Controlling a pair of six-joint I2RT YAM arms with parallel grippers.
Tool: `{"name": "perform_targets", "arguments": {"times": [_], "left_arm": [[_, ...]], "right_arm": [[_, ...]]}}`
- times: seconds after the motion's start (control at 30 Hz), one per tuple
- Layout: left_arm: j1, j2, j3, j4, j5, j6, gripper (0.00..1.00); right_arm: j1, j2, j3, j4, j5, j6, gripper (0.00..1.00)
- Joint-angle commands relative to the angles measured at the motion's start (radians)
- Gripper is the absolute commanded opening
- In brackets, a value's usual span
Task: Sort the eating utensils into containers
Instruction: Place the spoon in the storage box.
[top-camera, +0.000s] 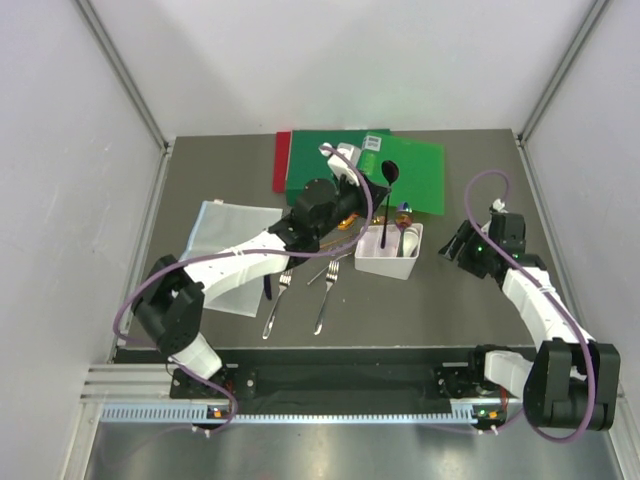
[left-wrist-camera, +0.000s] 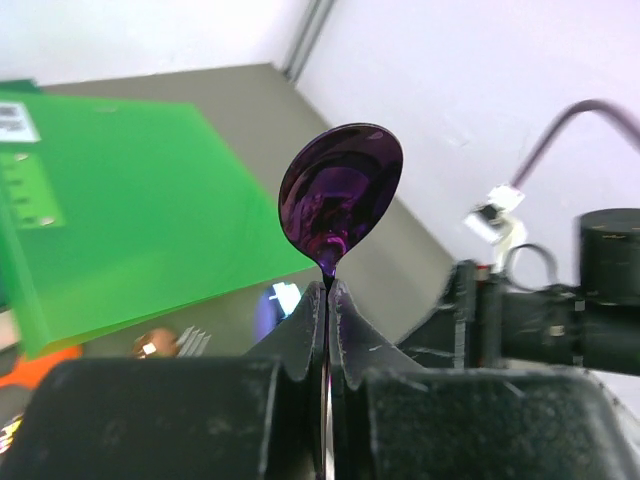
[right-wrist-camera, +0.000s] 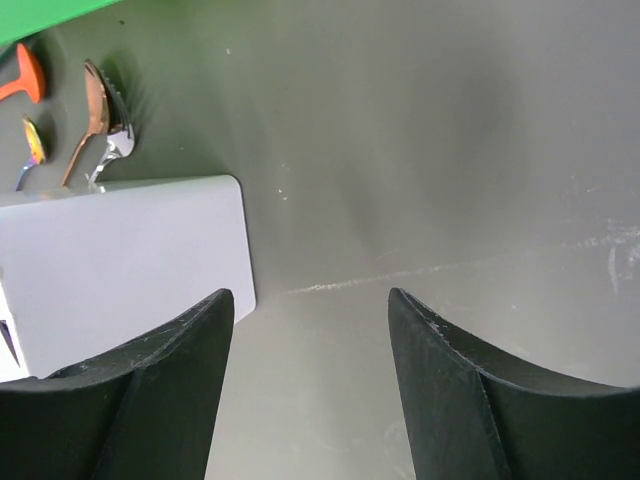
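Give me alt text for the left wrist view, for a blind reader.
The left pincer is shut on the neck of a glossy purple spoon, its bowl upright mid-frame. A green folder lies on the grey table behind at left; the right arm shows at right.

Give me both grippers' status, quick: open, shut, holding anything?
Left gripper: jaws closed on the dark purple spoon.
Right gripper: jaws open, holding nothing.
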Motion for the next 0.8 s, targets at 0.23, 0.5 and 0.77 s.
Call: {"name": "perform_targets", "arguments": {"times": [0.23, 0.5, 0.77], "left_arm": [[-0.12, 0.112, 0.023, 0.287, -0.101, -0.006, 0.0], [-0.149, 0.166, 0.014, 0.338, -0.178, 0.077, 0.0], [-0.149, 0.172, 0.049, 0.324, -0.165, 0.08, 0.0]], "right_arm": [[-0.01, 0.029, 0.016, 0.032, -0.017, -0.034, 0.63], [-0.01, 0.024, 0.016, 0.024, -0.022, -0.046, 0.64], [-0.009, 0.023, 0.005, 0.029, -0.026, -0.045, 0.64]]}}
